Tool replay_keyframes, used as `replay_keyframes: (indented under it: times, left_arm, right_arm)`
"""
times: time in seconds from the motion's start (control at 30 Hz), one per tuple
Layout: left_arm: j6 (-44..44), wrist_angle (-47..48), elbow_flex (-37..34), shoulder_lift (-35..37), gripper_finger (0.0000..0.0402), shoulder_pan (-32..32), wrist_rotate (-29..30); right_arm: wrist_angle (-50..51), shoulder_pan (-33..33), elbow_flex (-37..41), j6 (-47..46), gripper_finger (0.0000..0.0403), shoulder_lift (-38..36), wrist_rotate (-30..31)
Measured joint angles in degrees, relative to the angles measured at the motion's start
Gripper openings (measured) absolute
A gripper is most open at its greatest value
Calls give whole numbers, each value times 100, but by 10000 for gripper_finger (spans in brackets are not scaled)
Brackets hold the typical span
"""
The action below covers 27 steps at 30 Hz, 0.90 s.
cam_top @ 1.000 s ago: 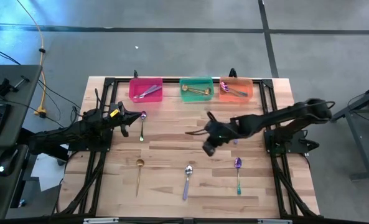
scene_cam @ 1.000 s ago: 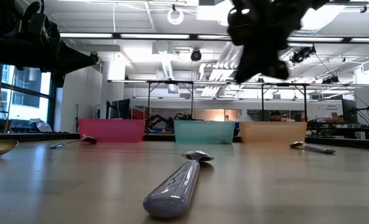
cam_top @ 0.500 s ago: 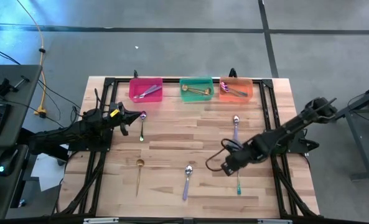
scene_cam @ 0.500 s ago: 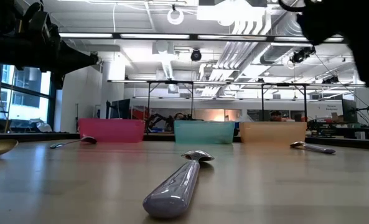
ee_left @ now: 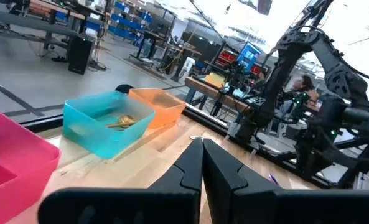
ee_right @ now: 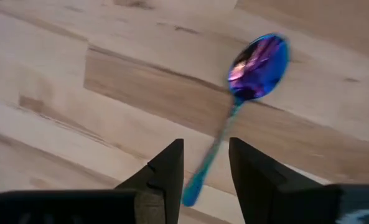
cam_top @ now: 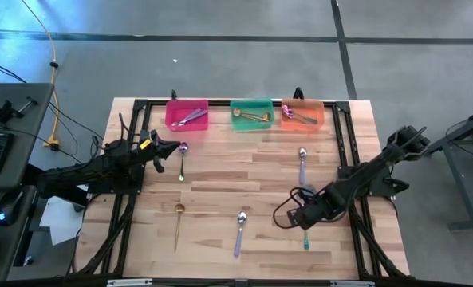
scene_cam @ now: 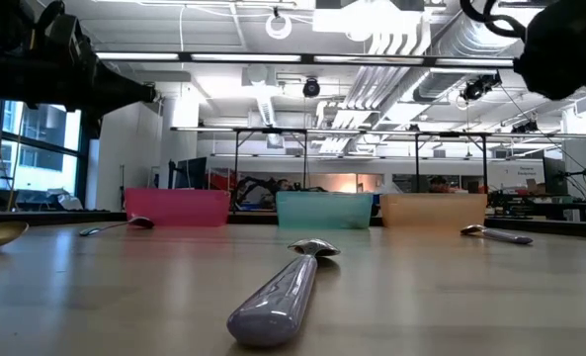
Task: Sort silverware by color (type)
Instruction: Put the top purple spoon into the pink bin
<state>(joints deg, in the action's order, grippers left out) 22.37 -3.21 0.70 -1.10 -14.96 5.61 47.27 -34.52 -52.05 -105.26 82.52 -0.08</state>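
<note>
One camera looks straight down on the whole desk [cam_top: 220, 183], one sits level at its near edge facing the far-edge bins [scene_cam: 322, 209] both share, and wrist cameras ride close.

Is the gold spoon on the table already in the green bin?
No, one gold spoon lies on the bare table, well short of the green bin.
</note>
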Motion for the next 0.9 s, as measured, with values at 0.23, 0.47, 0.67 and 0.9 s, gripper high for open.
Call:
replay_keyframes:
  times: [0.23,0.47,0.67,0.9]
  left_arm:
    - [3,-236,-1,0,0,0,84]
    - [618,-227,1,-2,0,-2,743]
    - [1122,4,1,-243,0,0,1021]
    - [1434,-2,1,-817,0,-2,1399]
  right_arm:
    - [-684,-12,390,92,112,0,-2]
    - [-876,641,394,2383,63,-275,-44]
    - [-396,2181,394,5914,14,-794,-238]
    - [-707,4303,394,8056,6,-1194,-558]
